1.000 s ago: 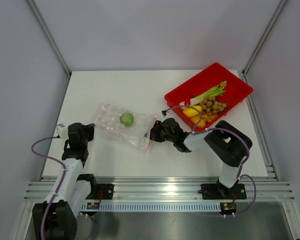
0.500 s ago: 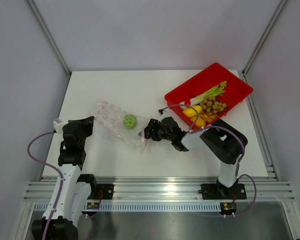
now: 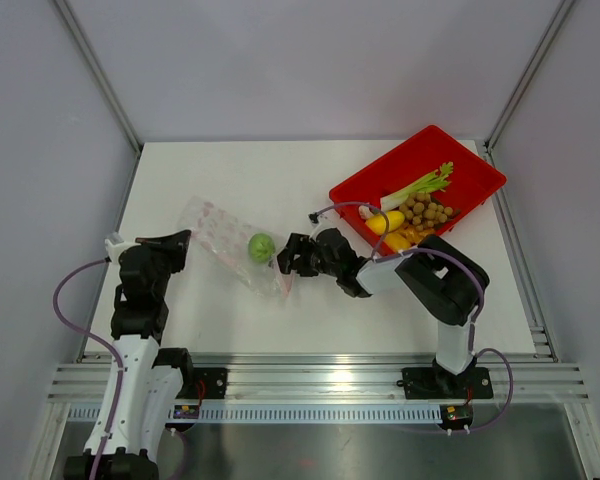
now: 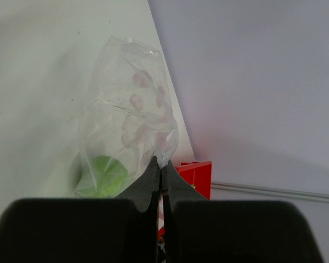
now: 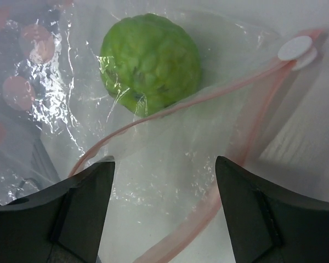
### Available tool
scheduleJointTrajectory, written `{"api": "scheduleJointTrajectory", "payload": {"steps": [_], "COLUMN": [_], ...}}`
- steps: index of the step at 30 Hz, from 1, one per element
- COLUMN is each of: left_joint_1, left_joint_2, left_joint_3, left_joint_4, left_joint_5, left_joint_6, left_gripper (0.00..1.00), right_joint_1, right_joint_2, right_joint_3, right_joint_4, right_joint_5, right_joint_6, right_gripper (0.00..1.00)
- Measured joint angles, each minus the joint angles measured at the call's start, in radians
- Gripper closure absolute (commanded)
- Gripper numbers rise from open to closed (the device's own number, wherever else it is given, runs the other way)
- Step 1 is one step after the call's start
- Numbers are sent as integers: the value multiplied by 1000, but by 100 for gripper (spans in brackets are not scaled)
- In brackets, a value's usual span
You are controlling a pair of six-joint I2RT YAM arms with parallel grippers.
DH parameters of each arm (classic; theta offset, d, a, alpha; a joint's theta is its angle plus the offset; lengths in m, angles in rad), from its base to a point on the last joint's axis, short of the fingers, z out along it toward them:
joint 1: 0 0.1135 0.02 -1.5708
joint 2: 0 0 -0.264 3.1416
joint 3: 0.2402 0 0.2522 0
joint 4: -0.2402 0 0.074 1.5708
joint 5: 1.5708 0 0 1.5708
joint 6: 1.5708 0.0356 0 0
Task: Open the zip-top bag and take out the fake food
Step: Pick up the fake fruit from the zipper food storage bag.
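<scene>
One round green toy fruit (image 5: pixel 151 63) lies dead ahead of the spread, empty right gripper (image 5: pixel 163 175), just inside the mouth of the clear crinkly zip-top bag (image 5: pixel 49 115). The left gripper (image 4: pixel 159 169) pinches its far end.

1. I see the zip-top bag (image 3: pixel 223 243) held up off the desk (image 3: pixel 280 180) at its left end, with the round fruit (image 3: pixel 261 247) inside it.
2. The left end effector (image 3: pixel 184 238) is at the bag's left end and the right end effector (image 3: pixel 285 257) at its right.
3. The tray (image 3: pixel 472 180) lies farther right and behind, holding the other toy food (image 3: pixel 420 207).
</scene>
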State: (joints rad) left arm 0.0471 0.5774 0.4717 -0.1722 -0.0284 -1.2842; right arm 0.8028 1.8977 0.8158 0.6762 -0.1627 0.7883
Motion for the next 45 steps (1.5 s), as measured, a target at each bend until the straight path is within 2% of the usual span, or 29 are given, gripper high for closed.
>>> {"api": "scheduleJointTrajectory", "payload": {"steps": [5, 10, 16, 18, 20, 21, 23, 24, 26, 27, 28, 33, 38, 45], "left_joint_1": [0, 0, 0, 0, 0, 0, 0, 0, 0, 0, 0, 0, 0, -1], "left_joint_2": [6, 8, 7, 6, 6, 8, 14, 16, 27, 29, 27, 20, 35, 21], "left_joint_3": [5, 32, 91, 91, 84, 76, 57, 52, 50, 49, 49, 60, 140, 185], "left_joint_4": [-19, -38, -74, -86, -90, -89, -91, -95, -111, -122, -131, -200, -304, -368], "left_joint_5": [33, 51, 50, 43, 32, 26, 13, 4, -17, -30, -42, -106, -181, -290], "left_joint_6": [0, 0, 4, 5, 7, 10, 24, 32, 49, 54, 60, 90, 142, 182], "left_gripper": [100, 100, 96, 91, 83, 73, 63, 39, 22, 9, 3, 1, 1, 1], "right_joint_1": [7, 12, 19, 19, 19, 19, 19, 19, 19, 19, 19, 19, 19, 19], "right_joint_2": [44, 67, 66, 58, 52, 52, 52, 52, 52, 52, 52, 46, 26, 14], "right_joint_3": [45, 58, 4, -13, -18, -18, -18, -18, -18, -18, -18, -18, -18, -18], "right_joint_4": [5, 10, 91, 105, 106, 106, 110, 111, 111, 111, 111, 108, 99, 84], "right_joint_5": [-26, -51, -68, -67, -68, -68, -68, -68, -68, -68, -68, -67, -64, -61], "right_joint_6": [-26, -29, 16, 31, 38, 40, 43, 46, 47, 47, 47, 47, 46, 42], "right_gripper": [13, 14, 17, 16, 17, 17, 17, 17, 17, 17, 18, 18, 17, 17]}}
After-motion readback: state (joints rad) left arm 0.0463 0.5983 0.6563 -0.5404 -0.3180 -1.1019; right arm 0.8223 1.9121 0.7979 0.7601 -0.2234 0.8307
